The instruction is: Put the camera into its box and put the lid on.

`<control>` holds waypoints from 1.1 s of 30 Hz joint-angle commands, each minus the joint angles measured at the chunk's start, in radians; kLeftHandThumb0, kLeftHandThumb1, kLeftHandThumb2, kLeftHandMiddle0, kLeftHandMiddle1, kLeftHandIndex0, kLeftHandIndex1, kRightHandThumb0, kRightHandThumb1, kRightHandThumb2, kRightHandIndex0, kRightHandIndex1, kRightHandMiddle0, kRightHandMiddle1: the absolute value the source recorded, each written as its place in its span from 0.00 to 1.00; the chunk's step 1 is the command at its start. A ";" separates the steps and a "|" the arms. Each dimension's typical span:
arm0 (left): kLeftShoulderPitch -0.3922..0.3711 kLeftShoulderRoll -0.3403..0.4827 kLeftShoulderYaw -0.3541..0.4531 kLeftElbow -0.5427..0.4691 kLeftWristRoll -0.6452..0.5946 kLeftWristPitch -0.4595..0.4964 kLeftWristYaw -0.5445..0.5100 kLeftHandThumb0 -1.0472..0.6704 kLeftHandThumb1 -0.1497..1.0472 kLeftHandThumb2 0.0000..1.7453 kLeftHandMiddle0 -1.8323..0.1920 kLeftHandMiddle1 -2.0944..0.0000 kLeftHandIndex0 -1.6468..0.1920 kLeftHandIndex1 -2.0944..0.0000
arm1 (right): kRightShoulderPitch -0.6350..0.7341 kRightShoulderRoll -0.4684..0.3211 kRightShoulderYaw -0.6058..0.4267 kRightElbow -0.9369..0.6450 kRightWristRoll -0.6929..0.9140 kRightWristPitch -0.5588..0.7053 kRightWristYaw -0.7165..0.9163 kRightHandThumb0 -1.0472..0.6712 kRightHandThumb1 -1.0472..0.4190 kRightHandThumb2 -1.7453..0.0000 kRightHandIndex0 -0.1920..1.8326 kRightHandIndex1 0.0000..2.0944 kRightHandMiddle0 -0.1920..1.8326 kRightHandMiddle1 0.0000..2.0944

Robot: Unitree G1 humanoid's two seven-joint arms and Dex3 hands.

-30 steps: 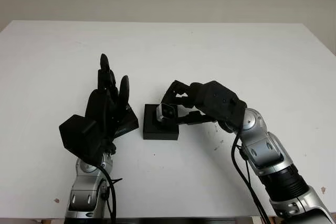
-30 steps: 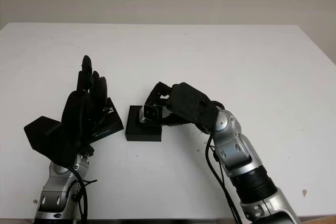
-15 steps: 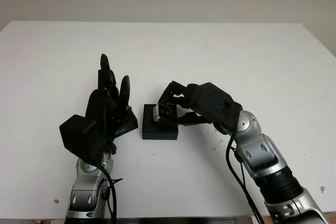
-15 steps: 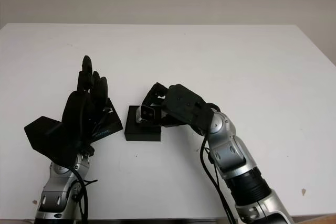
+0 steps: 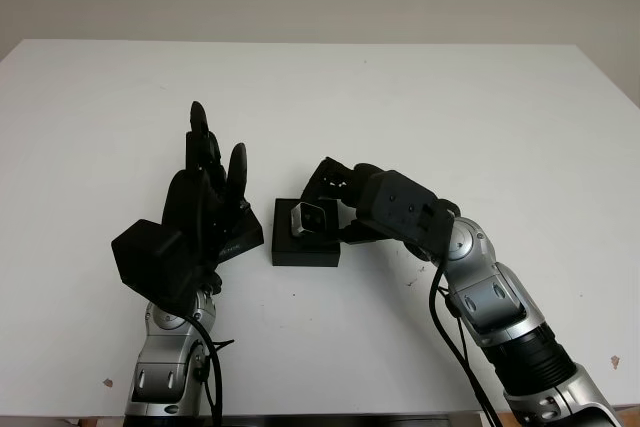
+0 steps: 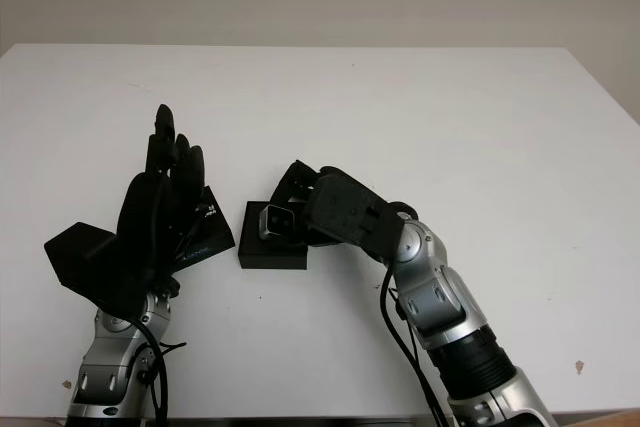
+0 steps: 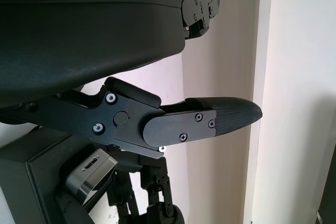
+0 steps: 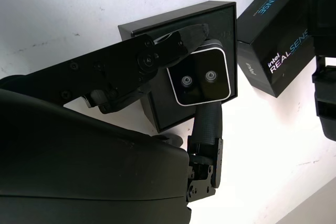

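One step underway: my right hand (image 5: 345, 209) grips the camera (image 5: 304, 217) over the box (image 5: 305, 247).
Left hand (image 5: 205, 197): open, beside lid (image 8: 273, 51).
Remaining: seating, lidding.

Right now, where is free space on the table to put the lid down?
Free: the table beyond both hands, and right of the right hand. Crowded: the middle, where box, lid and open left hand stand close.
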 commanded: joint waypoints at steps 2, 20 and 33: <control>0.000 0.001 0.001 -0.002 -0.006 -0.010 -0.006 0.19 1.00 0.30 1.00 1.00 1.00 1.00 | 0.008 -0.012 0.000 0.000 -0.014 0.001 -0.004 0.42 0.01 0.97 0.27 0.05 0.19 0.92; 0.001 -0.003 0.003 0.003 -0.006 -0.016 0.000 0.18 1.00 0.29 1.00 1.00 1.00 1.00 | 0.009 -0.007 -0.013 0.000 -0.030 0.012 -0.030 0.43 0.01 0.97 0.27 0.04 0.17 0.93; 0.004 -0.003 0.002 -0.004 -0.009 -0.009 -0.001 0.18 1.00 0.29 1.00 1.00 1.00 1.00 | 0.018 -0.041 -0.004 0.004 -0.031 -0.041 0.026 0.29 0.08 0.97 0.11 0.01 0.05 0.52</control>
